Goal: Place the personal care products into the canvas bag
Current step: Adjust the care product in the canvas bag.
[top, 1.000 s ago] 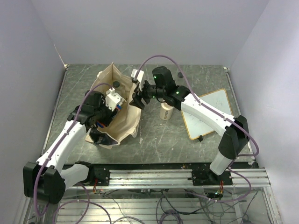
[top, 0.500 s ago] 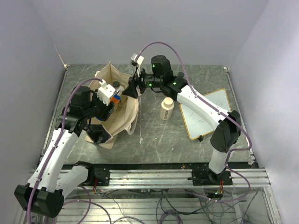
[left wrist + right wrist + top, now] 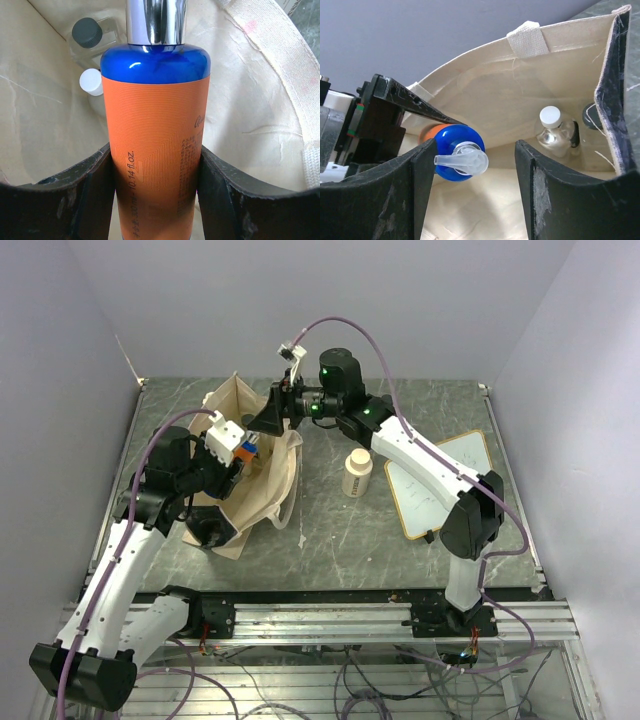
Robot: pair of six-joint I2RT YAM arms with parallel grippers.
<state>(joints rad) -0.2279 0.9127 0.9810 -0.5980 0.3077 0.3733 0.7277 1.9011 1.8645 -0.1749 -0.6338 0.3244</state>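
My left gripper (image 3: 155,150) is shut on a blue-and-orange bottle (image 3: 155,125), which it holds over the mouth of the canvas bag (image 3: 262,502). In the top view the bottle (image 3: 248,447) hangs above the opening beside my left gripper (image 3: 240,456). My right gripper (image 3: 268,420) is at the bag's far rim; its jaws stand open (image 3: 477,150), looking into the bag (image 3: 520,85) at the bottle's pump head (image 3: 462,160). Inside lie a clear bottle with a white cap (image 3: 551,130) and one with a dark cap (image 3: 87,32). A cream wide-lidded bottle (image 3: 356,473) stands on the table.
A wood-framed whiteboard (image 3: 445,485) lies on the table to the right of the cream bottle. The bag's strap handle (image 3: 280,65) runs along the rim close to the held bottle. Walls close in the table at the back and both sides.
My right gripper has moved left and back, from beside the bag to its far rim. My left arm has lifted the blue-and-orange bottle higher over the bag's mouth.
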